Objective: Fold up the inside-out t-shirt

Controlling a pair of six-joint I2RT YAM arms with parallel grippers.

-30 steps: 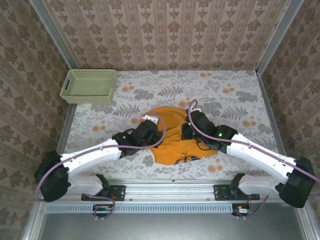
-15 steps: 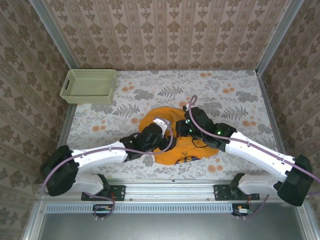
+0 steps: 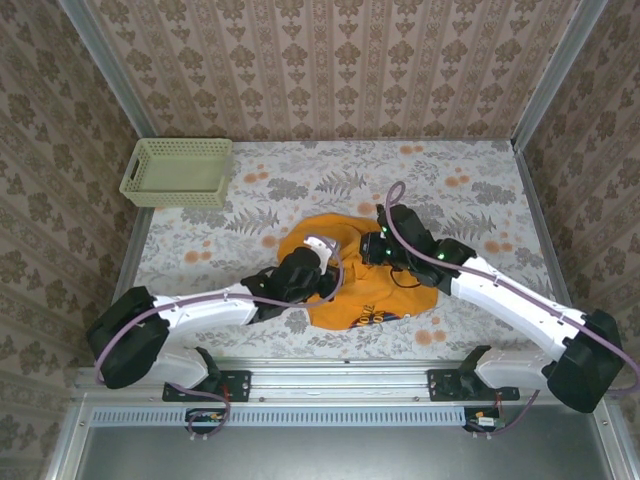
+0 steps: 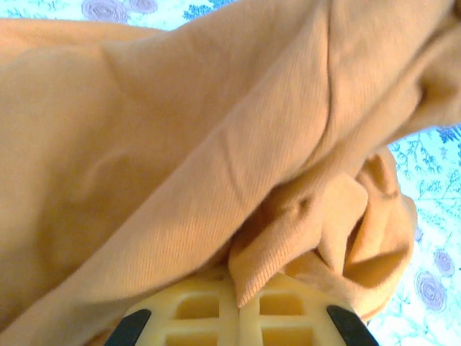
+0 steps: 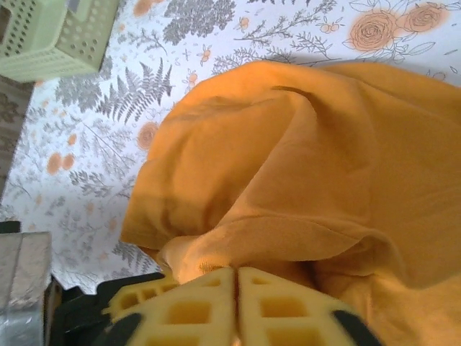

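- t-shirt: one, orange, bunched in a loose heap at the middle of the table's near edge, with dark lettering on the near side.
- Handling, as I judge it: light, soft, limp cotton that holds no shape, so it sags and drags when lifted. It isn't fragile or slippery, but the layers cling and bunch.
- Where to grip, as I judge it: a hem or sleeve edge, a single layer only, with the two grips well apart so the cloth spreads flat.
- left tool: one, pressed together and pinching a small fold of the t-shirt. It sits on the heap's left side.
- right tool: one, on the heap's far-right side, its pads looking pressed together right against a rolled hem. I can't tell whether any cloth is caught between them.
- table: one, with a floral cover.
- basket: one, pale green mesh, at the table's far-left corner, well apart from the t-shirt.
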